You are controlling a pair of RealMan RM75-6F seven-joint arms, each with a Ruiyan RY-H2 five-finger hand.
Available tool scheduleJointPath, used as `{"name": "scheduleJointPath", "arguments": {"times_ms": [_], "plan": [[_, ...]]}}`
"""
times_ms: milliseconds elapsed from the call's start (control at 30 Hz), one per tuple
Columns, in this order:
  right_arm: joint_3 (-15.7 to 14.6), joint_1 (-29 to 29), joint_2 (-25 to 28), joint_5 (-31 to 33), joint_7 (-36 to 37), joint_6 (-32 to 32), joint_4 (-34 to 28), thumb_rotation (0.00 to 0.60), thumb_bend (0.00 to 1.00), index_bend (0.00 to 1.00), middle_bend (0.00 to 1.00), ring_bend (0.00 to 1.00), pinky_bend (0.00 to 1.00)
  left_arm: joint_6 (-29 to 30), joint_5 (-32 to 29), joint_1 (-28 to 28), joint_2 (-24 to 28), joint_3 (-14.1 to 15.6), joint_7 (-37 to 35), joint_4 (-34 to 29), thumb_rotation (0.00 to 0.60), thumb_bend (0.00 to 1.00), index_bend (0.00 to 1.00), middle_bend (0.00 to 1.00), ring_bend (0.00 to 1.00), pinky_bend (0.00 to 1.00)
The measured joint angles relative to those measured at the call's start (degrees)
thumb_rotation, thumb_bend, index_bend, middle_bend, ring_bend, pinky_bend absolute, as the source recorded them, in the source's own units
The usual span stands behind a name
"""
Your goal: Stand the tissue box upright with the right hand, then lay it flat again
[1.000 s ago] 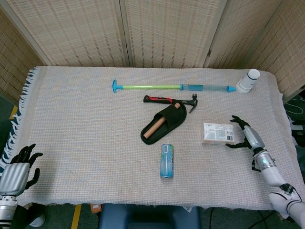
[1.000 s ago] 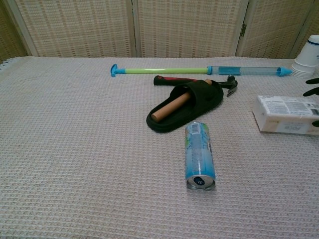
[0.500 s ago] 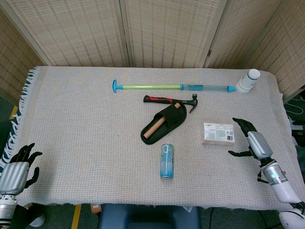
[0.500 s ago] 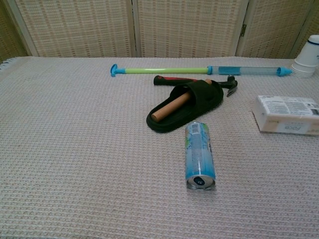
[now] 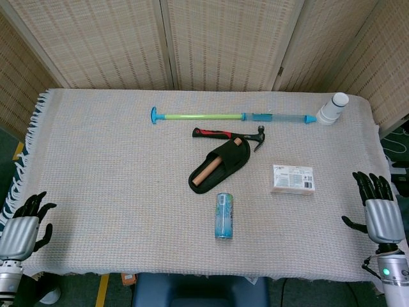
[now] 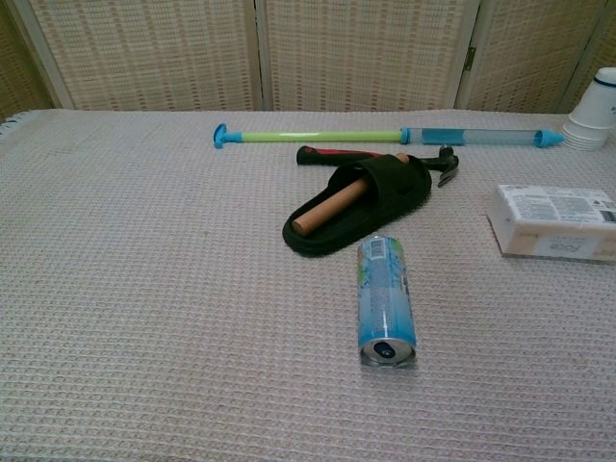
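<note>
The tissue box (image 5: 293, 178) lies flat on the right part of the woven table cloth, white with printed text on top; the chest view shows the same tissue box (image 6: 552, 222) at its right edge. My right hand (image 5: 378, 212) hovers at the table's right edge, well clear of the box, fingers spread and holding nothing. My left hand (image 5: 23, 227) rests off the front left corner, fingers apart and empty. Neither hand shows in the chest view.
A blue drink can (image 5: 223, 216) lies on its side near the front centre. A black slipper (image 5: 220, 165) holds a wooden stick, with a hammer (image 5: 229, 134) behind it. A green-and-blue rod (image 5: 233, 117) and stacked white cups (image 5: 333, 109) lie at the back.
My right hand has pulled away from the tissue box, moving right and toward the front edge. The box stays flat in the same place. The left hand has not moved.
</note>
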Motion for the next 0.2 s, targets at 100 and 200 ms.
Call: {"name": "scheduleJointPath", "arguments": {"times_ms": [100,200], "plan": [[0.6,-0.9,0.9,0.5,0.1,0.7,-0.6,0.6,0.0,0.0,0.06,0.07,0.0,0.2,0.3,0.0,-0.2,0.0,-0.3,0.4,0.6,0.53,0.25,0.0,0.0,0.19],[1.2,-1.6,1.8,1.2,0.0,0.6,-1.4,0.6,0.0,0.0,0.06,0.07,0.0,0.4,0.7,0.0,-0.3,0.0,-0.4,0.6,0.6,0.53,0.25,0.0,0.0,0.19]]}}
